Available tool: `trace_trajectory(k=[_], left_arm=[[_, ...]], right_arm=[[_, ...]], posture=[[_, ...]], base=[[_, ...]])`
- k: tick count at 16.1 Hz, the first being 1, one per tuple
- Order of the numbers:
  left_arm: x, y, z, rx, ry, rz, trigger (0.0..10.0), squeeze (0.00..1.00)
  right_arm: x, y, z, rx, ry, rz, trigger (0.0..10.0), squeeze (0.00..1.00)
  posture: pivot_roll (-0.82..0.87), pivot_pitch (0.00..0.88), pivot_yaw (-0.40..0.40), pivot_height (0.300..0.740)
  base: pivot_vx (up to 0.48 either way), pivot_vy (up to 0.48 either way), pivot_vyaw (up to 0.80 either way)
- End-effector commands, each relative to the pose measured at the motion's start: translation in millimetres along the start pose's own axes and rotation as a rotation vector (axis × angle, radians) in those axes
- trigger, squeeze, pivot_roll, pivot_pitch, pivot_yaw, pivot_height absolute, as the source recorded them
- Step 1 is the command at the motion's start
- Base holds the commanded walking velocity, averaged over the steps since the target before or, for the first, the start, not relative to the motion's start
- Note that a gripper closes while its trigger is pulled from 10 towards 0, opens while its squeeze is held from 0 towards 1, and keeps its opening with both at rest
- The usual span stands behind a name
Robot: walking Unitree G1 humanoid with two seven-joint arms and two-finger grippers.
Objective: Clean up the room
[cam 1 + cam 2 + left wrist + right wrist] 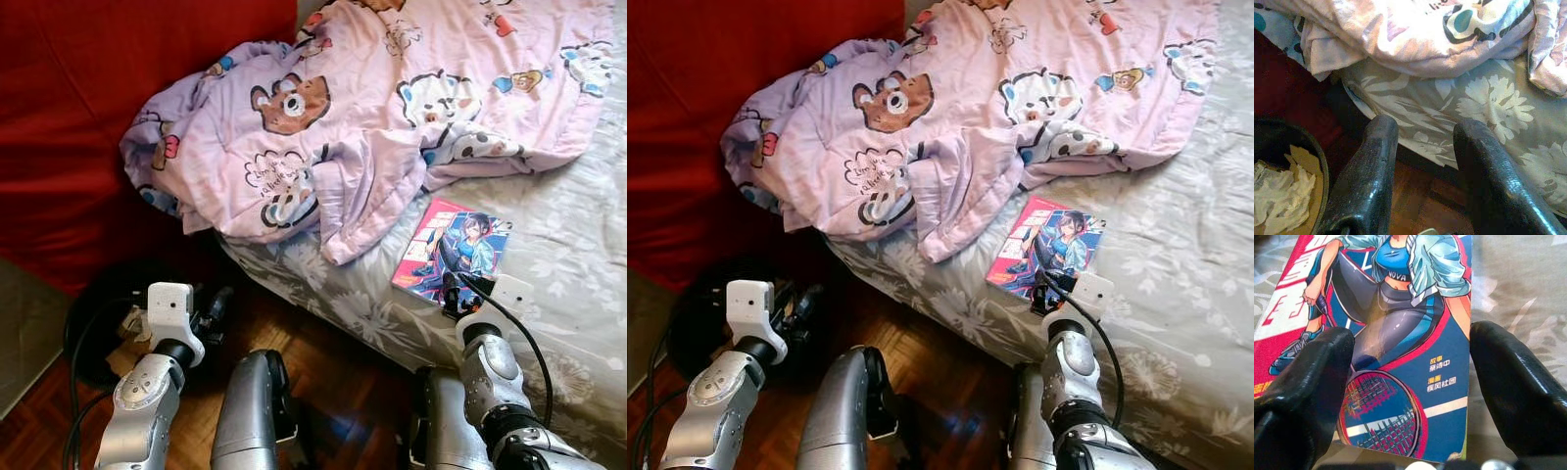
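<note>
Nearest the camera, two silver arms reach forward over a dark wooden floor (pixel 333 382) beside a bed. The left gripper (pixel 1422 161) hangs low above the floor near the bed's edge, its two black fingers spread apart with nothing between them; just beside it sits a round black bin (pixel 1317 161) holding crumpled white paper (pixel 1281 193). The right gripper (pixel 1410 382) is at the near edge of a comic book (pixel 452 251), its fingers (pixel 1298 387) opened wide with one over the cover and the other just past the book's right edge, without closing on it. The book lies flat on a grey bedsheet (pixel 578 245) printed with pale flowers, near the edge of the mattress; its red and blue cover shows a cartoon figure with a racket. Farther back, a rumpled lilac blanket (pixel 343 127) patterned with cartoon bears is heaped across the bed, one corner drooping over the side. Behind it, to the left, is a deep red surface (pixel 88 98).
</note>
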State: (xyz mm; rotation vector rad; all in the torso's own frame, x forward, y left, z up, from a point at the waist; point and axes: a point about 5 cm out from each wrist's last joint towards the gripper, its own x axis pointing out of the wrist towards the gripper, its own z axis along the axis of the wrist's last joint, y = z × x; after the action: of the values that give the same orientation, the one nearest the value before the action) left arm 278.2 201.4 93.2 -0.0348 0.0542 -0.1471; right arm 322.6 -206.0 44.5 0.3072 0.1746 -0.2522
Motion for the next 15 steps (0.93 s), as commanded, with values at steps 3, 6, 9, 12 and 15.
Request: trace_trajectory(k=[3,6,9,12,15], left_arm=[[-6.4,4.9,-2.0,0.017,0.023,0.003,10.0,0.00],[-5.4,1.4,0.3,0.033,0.022,-0.014,10.0,0.00],[-6.0,2.1,1.1,0.039,0.025,-0.019,10.0,0.00],[-6.7,2.5,1.6,0.043,0.028,-0.020,10.0,0.00],[-7.5,1.7,1.3,0.048,0.033,-0.024,10.0,0.00]], right_arm=[[-7.7,-3.7,-17.0,0.025,0.056,-0.012,10.0,0.00],[-11.7,-8.5,-24.6,0.060,0.085,-0.023,10.0,0.00],[-15.5,-9.7,-34.0,0.172,0.127,-0.018,10.0,0.00],[-19.9,-3.7,-45.8,0.351,0.185,0.039,10.0,0.00],[-29.3,8.1,-62.3,0.402,0.263,0.145,10.0,0.00]], posture=[[0.13,0.282,0.116,0.581],[0.13,0.284,0.122,0.581],[0.14,0.288,0.126,0.581],[0.14,0.291,0.128,0.581],[0.14,0.293,0.128,0.581]], base=[[0.000,0.000,0.00],[0.000,0.000,0.00],[0.000,0.000,0.00],[0.000,0.000,0.00],[0.000,0.000,0.00]])
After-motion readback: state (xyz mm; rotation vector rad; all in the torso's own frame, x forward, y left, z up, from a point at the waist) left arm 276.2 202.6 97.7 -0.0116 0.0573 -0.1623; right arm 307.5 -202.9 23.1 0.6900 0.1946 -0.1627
